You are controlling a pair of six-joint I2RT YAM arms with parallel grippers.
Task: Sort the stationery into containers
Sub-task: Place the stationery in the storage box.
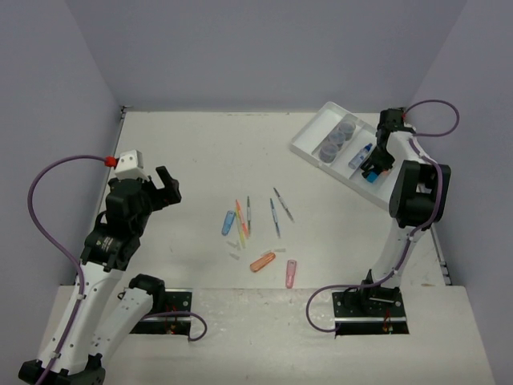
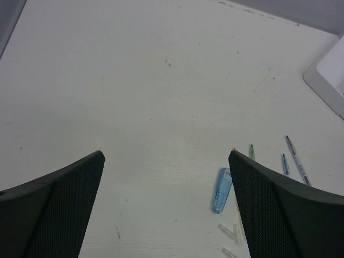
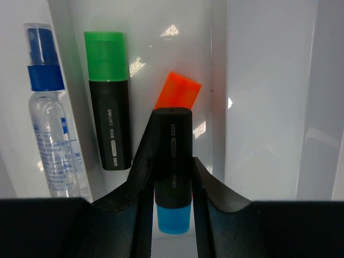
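The white divided tray (image 1: 309, 138) sits at the far right and holds three grey-blue pots (image 1: 337, 139) and a small spray bottle (image 1: 360, 156). My right gripper (image 1: 375, 169) is over the tray's near end. In the right wrist view my right gripper (image 3: 172, 167) is shut on a black highlighter with a blue cap (image 3: 172, 156), held over a compartment where a green-capped highlighter (image 3: 109, 123) and an orange-capped one (image 3: 177, 91) lie. My left gripper (image 1: 169, 188) is open and empty, left of the loose pens (image 1: 275, 216) and the blue capsule (image 1: 228, 222).
An orange capsule (image 1: 262, 261) and a pink capsule (image 1: 291, 273) lie near the table's front middle. Several thin pens and small clear pieces (image 1: 235, 255) lie around the blue capsule (image 2: 221, 190). The tray corner (image 2: 328, 75) shows in the left wrist view. Grey walls enclose the table.
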